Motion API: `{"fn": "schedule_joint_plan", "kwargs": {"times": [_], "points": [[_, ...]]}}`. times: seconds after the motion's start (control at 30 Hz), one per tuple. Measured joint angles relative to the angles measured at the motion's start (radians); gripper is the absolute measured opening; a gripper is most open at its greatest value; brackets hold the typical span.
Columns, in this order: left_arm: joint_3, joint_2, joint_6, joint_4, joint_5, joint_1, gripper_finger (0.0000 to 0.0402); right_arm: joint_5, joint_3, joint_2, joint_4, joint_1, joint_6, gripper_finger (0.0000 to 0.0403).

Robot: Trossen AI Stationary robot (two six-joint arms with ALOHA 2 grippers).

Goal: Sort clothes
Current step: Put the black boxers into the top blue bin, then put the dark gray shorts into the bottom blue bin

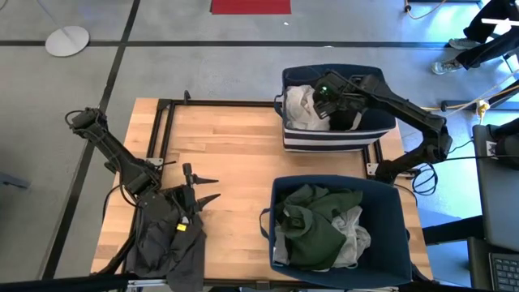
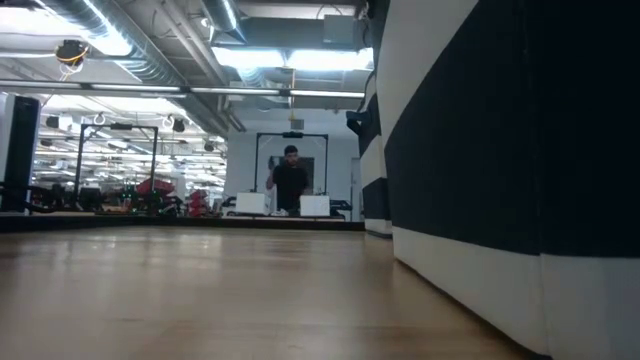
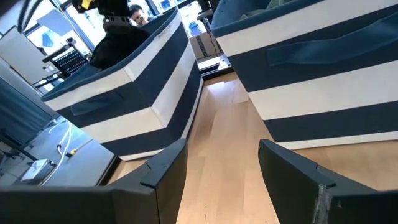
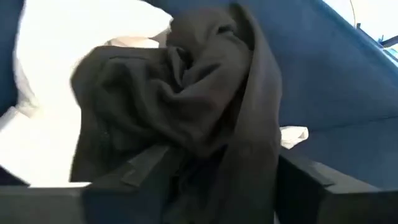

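Note:
My right gripper (image 1: 328,97) hangs open over the far striped bin (image 1: 324,139), pointing steeply down. A black garment (image 4: 186,106) is bunched between its fingers, on top of a white garment (image 4: 56,74) in the bin. The near bin (image 1: 397,219) holds a dark green garment (image 1: 312,231) and a light grey one (image 1: 353,235). My left gripper (image 1: 199,188) stands open above the table's near left part with nothing between its fingers (image 3: 168,180). Beside and under that arm a charcoal garment (image 1: 166,243) lies on the near left corner. My right gripper stands with a finger (image 4: 143,171) on either side of the black garment's hanging fold (image 4: 242,155), coming from above. The cloth drapes slack down between them onto the pile. Whether the fingers touch it, I cannot tell.
The two navy-and-white bins stand on the table's right half with a narrow strip of bare wood (image 3: 224,124) between them. The near bin's wall (image 2: 500,150) fills the right of the low view. A person (image 2: 290,180) stands far off in the room. A black frame (image 1: 162,122) edges the table.

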Motion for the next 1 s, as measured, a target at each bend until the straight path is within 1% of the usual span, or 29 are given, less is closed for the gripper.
{"fn": "schedule_joint_plan", "kwargs": {"times": [0.07, 0.13, 0.3, 0.37, 0.43, 0.5, 0.6, 0.73, 0.87, 1.0], "points": [[0.0, 0.0, -0.003, 0.0, 0.0, 0.0, 0.0189, -0.02, 0.029, 0.0, -0.026, 0.0, -0.001, 0.0252], [0.0, 0.0, -0.004, 0.0, 0.0, 0.0, 0.0189, -0.056, 0.084, 0.0, -0.065, 0.001, 0.0, 0.027], [0.0, 0.0, -0.008, 0.0, 0.0, 0.0, 0.0189, -0.209, 0.258, -0.004, -0.124, 0.003, 0.034, 0.029], [0.0, 0.0, -0.019, -0.002, 0.001, 0.0, 0.0189, -0.26, 0.311, -0.013, -0.124, 0.031, 0.05, 0.0291], [0.0, 0.0, -0.035, -0.014, 0.001, 0.0, 0.0189, -0.279, 0.34, -0.025, -0.122, 0.081, 0.057, 0.0291], [0.0, 0.0, -0.054, -0.039, 0.002, 0.0, 0.0189, -0.284, 0.349, -0.036, -0.118, 0.158, 0.062, 0.0291], [0.0, 0.0, -0.082, -0.063, 0.003, 0.0, 0.0189, -0.236, 0.348, -0.04, -0.127, 0.303, 0.091, 0.0292], [0.0, 0.0, -0.102, -0.076, 0.003, 0.0, 0.0189, -0.112, 0.33, -0.035, -0.102, 0.53, 0.133, 0.0292], [0.0, 0.0, -0.102, -0.068, 0.003, 0.003, 0.0189, 0.0, 0.236, -0.032, -0.003, 0.738, 0.153, 0.0292], [0.0, 0.001, -0.123, -0.043, 0.014, 0.02, 0.0189, 0.083, 0.12, -0.032, 0.13, 0.9, 0.161, 0.0292]]}}
